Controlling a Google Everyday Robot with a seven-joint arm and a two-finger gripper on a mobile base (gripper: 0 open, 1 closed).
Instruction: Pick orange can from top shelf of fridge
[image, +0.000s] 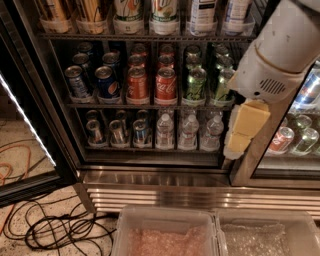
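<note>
Two tall slim golden-orange and cream striped cans, the orange can (91, 10) and its twin (51, 10), stand in clear cups at the left end of the top shelf (145, 36). Their tops are cut off by the frame's upper edge. White and green cans fill the rest of that shelf. My gripper (239, 135), with yellowish fingers under a white arm (280, 50), hangs in front of the right door post of the fridge (200, 192). It is well to the right of and below the orange cans, and it holds nothing that I can see.
The middle rack holds short soda cans: Pepsi (106, 82), orange-red (136, 82), Coca-Cola (165, 85), green. The lower rack holds small cans and water bottles (188, 131). The open door (25, 120) is at the left, cables (55, 227) lie on the floor, and two clear bins (165, 235) sit below.
</note>
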